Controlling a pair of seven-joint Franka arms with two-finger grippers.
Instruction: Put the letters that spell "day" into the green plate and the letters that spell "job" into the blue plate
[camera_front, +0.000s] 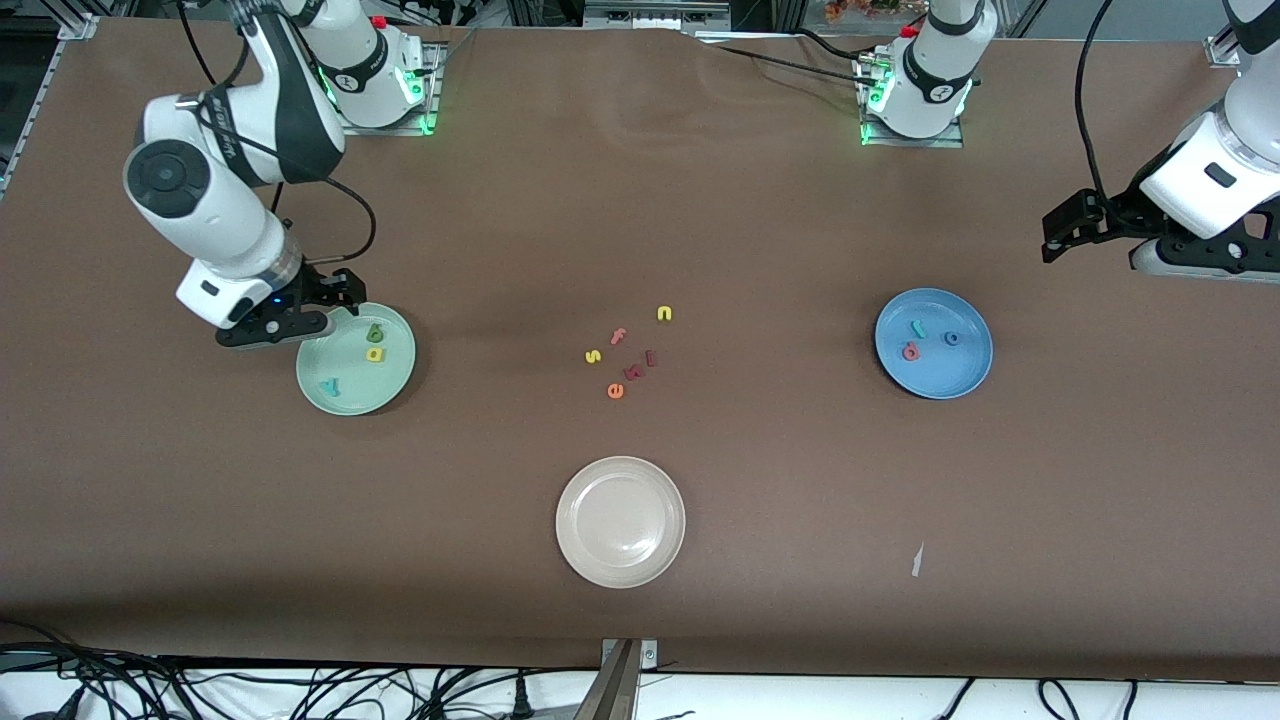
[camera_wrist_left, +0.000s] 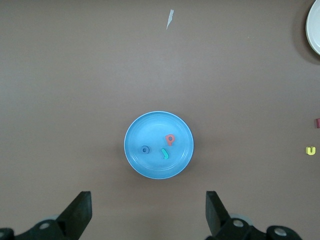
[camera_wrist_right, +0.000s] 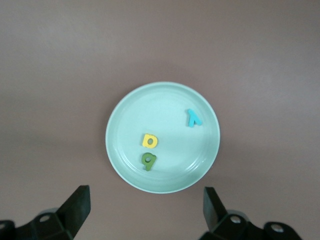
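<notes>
The green plate (camera_front: 385, 385) (camera_wrist_right: 160, 107) holds the yellow "a" (camera_front: 375, 354) (camera_wrist_right: 149, 141), the dark green "d" (camera_front: 376, 334) (camera_wrist_right: 148, 160) and the teal "y" (camera_front: 329, 386) (camera_wrist_right: 193, 118). My right gripper (camera_front: 290, 312) (camera_wrist_right: 146, 197) hangs open and empty over that plate's rim. The blue plate (camera_front: 945, 375) (camera_wrist_left: 155, 127) holds the teal "j" (camera_front: 917, 328) (camera_wrist_left: 164, 154), the blue "o" (camera_front: 952, 339) (camera_wrist_left: 145, 149) and the salmon "b" (camera_front: 910, 351) (camera_wrist_left: 170, 139). My left gripper (camera_front: 1065, 232) (camera_wrist_left: 147, 202) is open and empty, over bare table toward the left arm's end, apart from the blue plate.
A cream-white plate (camera_front: 620, 560) sits nearer the front camera, mid-table. Loose letters lie between the two coloured plates: yellow "n" (camera_front: 664, 314), pink "f" (camera_front: 619, 336), yellow "s" (camera_front: 593, 356), orange "e" (camera_front: 615, 391) and two dark red ones (camera_front: 641, 366). A white paper scrap (camera_front: 917, 560) lies near the front.
</notes>
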